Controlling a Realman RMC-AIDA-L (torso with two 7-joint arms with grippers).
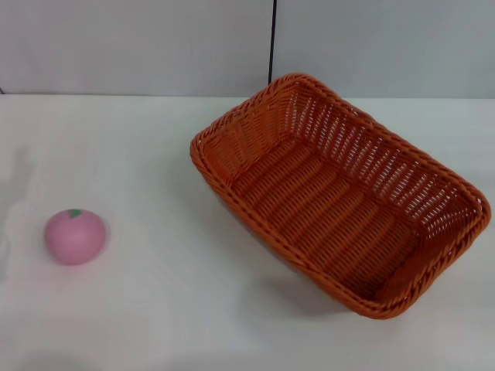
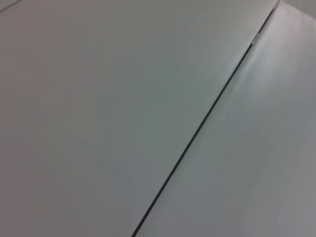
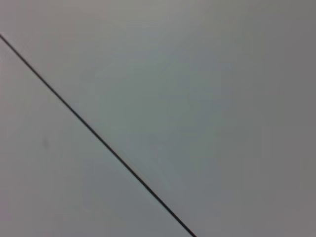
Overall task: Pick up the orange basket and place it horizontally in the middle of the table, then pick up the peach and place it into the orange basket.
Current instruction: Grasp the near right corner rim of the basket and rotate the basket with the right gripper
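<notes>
The orange basket [image 1: 340, 193] sits on the white table [image 1: 155, 154], right of centre in the head view. It lies at a slant, one corner toward the back wall and one toward the front right, and it is empty. The peach [image 1: 74, 236] rests on the table at the near left, well apart from the basket, its green stem spot facing up. Neither gripper nor arm shows in the head view. Both wrist views show only a pale grey wall with a thin dark seam.
A grey back wall [image 1: 139, 46] with a dark vertical seam [image 1: 272, 39] rises behind the table's far edge. Bare tabletop lies between the peach and the basket. A faint shadow falls on the table at the far left.
</notes>
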